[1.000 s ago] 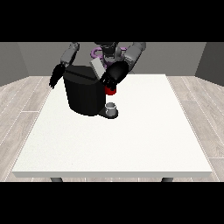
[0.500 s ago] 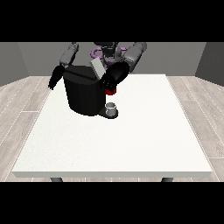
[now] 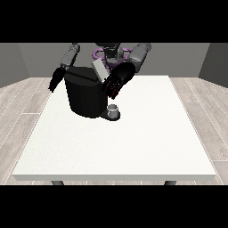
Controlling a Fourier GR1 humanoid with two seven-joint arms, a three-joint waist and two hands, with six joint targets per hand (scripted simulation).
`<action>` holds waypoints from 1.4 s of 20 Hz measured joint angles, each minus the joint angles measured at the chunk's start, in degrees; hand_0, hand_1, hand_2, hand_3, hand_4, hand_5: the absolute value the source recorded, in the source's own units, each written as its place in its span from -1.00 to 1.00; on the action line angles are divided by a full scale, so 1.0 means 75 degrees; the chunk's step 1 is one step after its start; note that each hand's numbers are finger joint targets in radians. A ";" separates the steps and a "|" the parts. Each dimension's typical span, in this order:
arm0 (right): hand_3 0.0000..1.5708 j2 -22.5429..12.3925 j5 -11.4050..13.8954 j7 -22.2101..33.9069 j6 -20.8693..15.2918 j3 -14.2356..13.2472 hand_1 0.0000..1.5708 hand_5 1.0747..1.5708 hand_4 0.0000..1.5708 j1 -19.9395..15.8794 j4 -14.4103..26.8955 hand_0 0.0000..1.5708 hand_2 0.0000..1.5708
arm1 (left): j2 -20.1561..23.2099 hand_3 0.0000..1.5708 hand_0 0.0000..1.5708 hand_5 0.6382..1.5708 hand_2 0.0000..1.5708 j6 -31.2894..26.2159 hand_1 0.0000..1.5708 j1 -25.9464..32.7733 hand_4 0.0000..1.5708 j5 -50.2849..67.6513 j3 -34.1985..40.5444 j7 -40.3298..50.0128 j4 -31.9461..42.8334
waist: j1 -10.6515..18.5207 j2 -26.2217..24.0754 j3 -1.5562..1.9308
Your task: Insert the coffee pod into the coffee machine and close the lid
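On one white table [image 3: 133, 147], near to far: one small grey cup [image 3: 114, 109] on the base of one black coffee machine [image 3: 87, 95], its lid [image 3: 99, 70] raised, hand at the view's right [image 3: 116, 81] just beside it with fingers stretched out, coffee pod not discernible, hand at the view's left [image 3: 56, 80] hanging with fingers straight.
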 measured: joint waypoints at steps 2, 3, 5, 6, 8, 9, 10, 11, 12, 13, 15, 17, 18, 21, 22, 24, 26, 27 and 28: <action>-1.00 -0.0012 -0.0013 -0.0113 -0.0031 -0.0073 -1.00 1.00 -0.89 0.0163 0.0169 -1.00 -1.00 | -0.0093 -0.75 -1.00 1.00 -0.62 -0.0054 -1.00 0.0090 -1.00 0.0002 -0.0004 0.0104 0.0003 | 0.0104 -0.0174 -0.0007; -1.00 0.0027 -0.0014 -0.0111 -0.0029 -0.0051 -1.00 1.00 -0.78 0.0233 0.0209 -1.00 -1.00 | -0.0076 -0.81 -1.00 1.00 -0.72 -0.0128 -1.00 0.0085 -1.00 -0.0005 0.0005 0.0161 0.0041 | 0.0111 -0.0269 -0.0011; -1.00 0.0069 -0.0090 -0.0201 -0.0072 -0.0153 -1.00 1.00 -0.81 0.0375 0.0393 -1.00 -1.00 | -0.0272 -0.92 -1.00 1.00 -1.00 -0.0105 -1.00 0.0272 -1.00 -0.0008 -0.0034 0.0253 -0.0005 | 0.0312 -0.0497 -0.0016; -1.00 0.0069 -0.0133 -0.0319 -0.0081 -0.0219 -1.00 1.00 -0.83 0.0490 0.0499 -1.00 -1.00 | -0.0301 -1.00 -1.00 1.00 -1.00 -0.0175 -1.00 0.0360 -1.00 0.0023 -0.0029 0.0252 -0.0022 | 0.0435 -0.0617 -0.0018; -1.00 0.0043 -0.0241 -0.0312 -0.0045 -0.0342 -1.00 1.00 -1.00 0.0612 0.0670 -1.00 -1.00 | -0.0574 -1.00 -1.00 1.00 -1.00 -0.0147 -1.00 0.0639 -1.00 0.0033 -0.0075 0.0389 -0.0066 | 0.0641 -0.0943 -0.0020; -1.00 0.0001 -0.0296 -0.0314 0.0004 -0.0407 -1.00 1.00 -1.00 0.0717 0.0777 -1.00 -1.00 | -0.0743 -1.00 -1.00 1.00 -1.00 -0.0196 -1.00 0.0805 -1.00 0.0081 -0.0090 0.0435 -0.0085 | 0.0761 -0.1141 -0.0021; -1.00 -0.0007 -0.0302 -0.0412 -0.0018 -0.0454 -1.00 1.00 -1.00 0.0836 0.0895 -1.00 -1.00 | -0.0861 -1.00 -1.00 1.00 -0.89 -0.0250 -1.00 0.0931 -1.00 0.0101 -0.0123 0.0456 -0.0132 | 0.0885 -0.1297 -0.0022; -1.00 -0.0044 -0.0366 -0.0501 0.0003 -0.0544 -1.00 1.00 -1.00 0.0902 0.1010 -1.00 -1.00 | -0.0993 -1.00 -1.00 1.00 -0.78 -0.0249 -1.00 0.1086 -1.00 0.0118 -0.0160 0.0455 -0.0196 | 0.1015 -0.1418 -0.0022; -1.00 -0.0099 -0.0426 -0.0528 -0.0027 -0.0683 -1.00 1.00 -1.00 0.0903 0.1199 -1.00 -1.00 | -0.1181 -1.00 -1.00 1.00 -0.64 -0.0296 -1.00 0.1195 -1.00 0.0142 -0.0223 0.0470 -0.0296 | 0.1213 -0.1548 -0.0022; -1.00 -0.0090 -0.0430 -0.0604 -0.0007 -0.0687 -1.00 1.00 -1.00 0.1070 0.1274 -1.00 -1.00 | -0.1305 -1.00 -1.00 1.00 -0.83 -0.0271 -1.00 0.1359 -1.00 0.0245 -0.0156 0.0497 -0.0331 | 0.1300 -0.1720 -0.0024; -1.00 -0.0114 -0.0464 -0.0633 0.0020 -0.0752 -1.00 1.00 -1.00 0.1374 0.1420 -1.00 -1.00 | -0.1702 -1.00 -1.00 1.00 -1.00 -0.0294 -1.00 0.1636 -0.75 0.0741 0.0172 0.0409 -0.0410 | 0.1528 -0.2112 -0.0028; -1.00 -0.0122 -0.0495 -0.0629 -0.0001 -0.0820 -1.00 1.00 -1.00 0.1594 0.1487 -1.00 -1.00 | -0.2149 -1.00 -1.00 1.00 -1.00 -0.0305 -1.00 0.2022 -0.47 0.1344 0.0587 0.0254 -0.0433 | 0.1806 -0.2484 -0.0034; -1.00 -0.0101 -0.0513 -0.0623 -0.0010 -0.0840 -1.00 1.00 -1.00 0.1737 0.1516 -1.00 -1.00 | -0.2377 -1.00 -1.00 1.00 -1.00 -0.0309 -1.00 0.2271 -0.41 0.1642 0.0796 0.0186 -0.0428 | 0.1958 -0.2701 -0.0038; -1.00 -0.0080 -0.0530 -0.0691 -0.0040 -0.0894 -1.00 1.00 -1.00 0.2150 0.1588 -1.00 -1.00 | -0.2992 -1.00 -1.00 1.00 -1.00 -0.0402 -1.00 0.2933 -0.91 0.2637 0.1539 -0.0007 -0.0369 | 0.2348 -0.3205 -0.0046; -1.00 -0.0113 -0.0553 -0.0748 -0.0034 -0.0949 -1.00 1.00 -1.00 0.2296 0.1643 -1.00 -1.00 | -0.3202 -1.00 -1.00 1.00 -1.00 -0.0450 -1.00 0.3181 -0.65 0.2904 0.1712 -0.0077 -0.0362 | 0.2503 -0.3384 -0.0044; -1.00 -0.0139 -0.0528 -0.0765 -0.0102 -0.0993 -1.00 1.00 -1.00 0.2549 0.1662 -1.00 -1.00 | -0.3476 -1.00 -1.00 1.00 -1.00 -0.0562 -1.00 0.3742 -0.47 0.3291 0.1953 -0.0215 -0.0331 | 0.2739 -0.3766 -0.0041; -1.00 -0.0080 -0.0495 -0.0751 -0.0082 -0.0916 -1.00 1.00 -1.00 0.2880 0.1599 -1.00 -1.00 | -0.3640 -1.00 -1.00 1.00 -1.00 -0.0657 -1.00 0.4356 -0.50 0.3521 0.2080 -0.0296 -0.0310 | 0.2848 -0.4204 -0.0039; -1.00 -0.0064 -0.0491 -0.0779 -0.0047 -0.0880 -1.00 1.00 -1.00 0.3030 0.1559 -1.00 -1.00 | -0.3745 -1.00 -1.00 1.00 -1.00 -0.0668 -1.00 0.4638 -0.53 0.3582 0.2082 -0.0291 -0.0329 | 0.2882 -0.4402 -0.0036; -1.00 -0.0035 -0.0501 -0.0707 -0.0018 -0.0841 -1.00 1.00 -1.00 0.3076 0.1499 -1.00 -1.00 | -0.3837 -1.00 -1.00 1.00 -1.00 -0.0650 -1.00 0.4880 -0.59 0.3652 0.2070 -0.0263 -0.0345 | 0.2930 -0.4606 -0.0034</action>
